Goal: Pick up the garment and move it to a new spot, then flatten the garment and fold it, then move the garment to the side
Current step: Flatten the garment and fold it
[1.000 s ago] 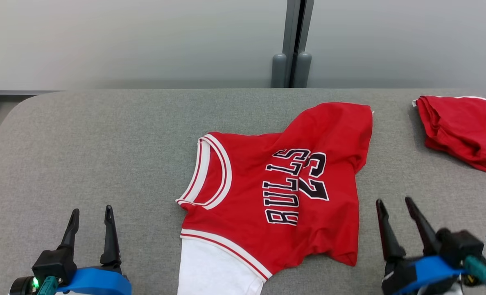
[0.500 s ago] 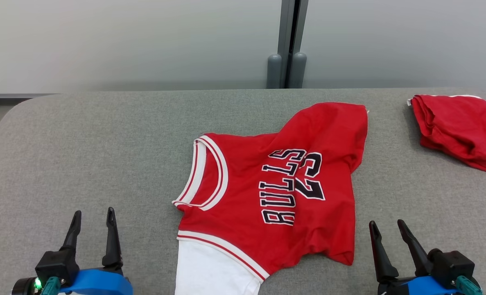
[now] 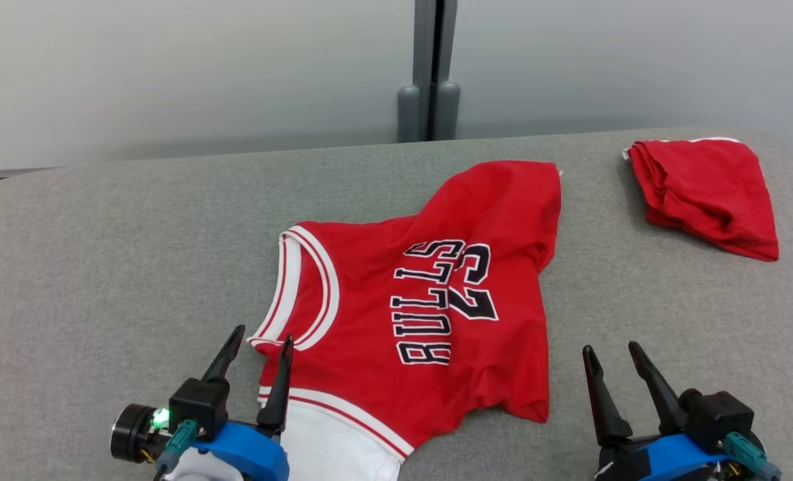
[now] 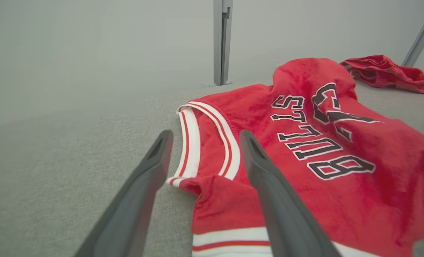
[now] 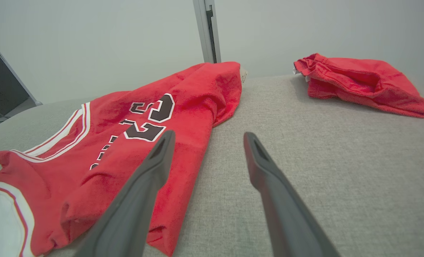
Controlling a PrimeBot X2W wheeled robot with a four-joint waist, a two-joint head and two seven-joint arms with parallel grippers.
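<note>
head / worktop [image 3: 102, 254]: grey, felt-like weave, flat, rounded corners.
head / jersey [image 3: 409, 314]: mid-worktop, lying rumpled. Soft red knit, ribbed white-and-red trim curving round neck opening and armhole. Black, white-edged "BULLS" and "23" turned sideways. White panel at near edge, far corner bunched into a hump.
head / second red garment [image 3: 703, 194]: crumpled wedge at far right of worktop, well apart from jersey.
head / post [image 3: 428, 67]: grey, upright, behind worktop against pale wall [image 3: 169, 67].
head / left fingers [image 3: 280, 381]: long, dark, tapered. Spread wide, holding nothing. Low at near left, tips at jersey's shoulder corner, one tip over the trim edge; contact not resolvable.
head / right fingers [image 3: 602, 401]: same shape, spread wide, holding nothing. Near right, above bare worktop, near jersey's hem corner.
left wrist / pose: matte dark pair held low, pointing across worktop toward post.
left wrist / jersey: shoulder corner and striped neck trim framed between the pair. Fleecy nap visible. Right-hand one overlaps red cloth and striped band.
right wrist / pose: low, angled along worktop, gap over bare grey weave.
right wrist / jersey: left of the gap, folded hem edge nearest, "23" partly readable.
right wrist / second red garment: upper right, layered folds.
</note>
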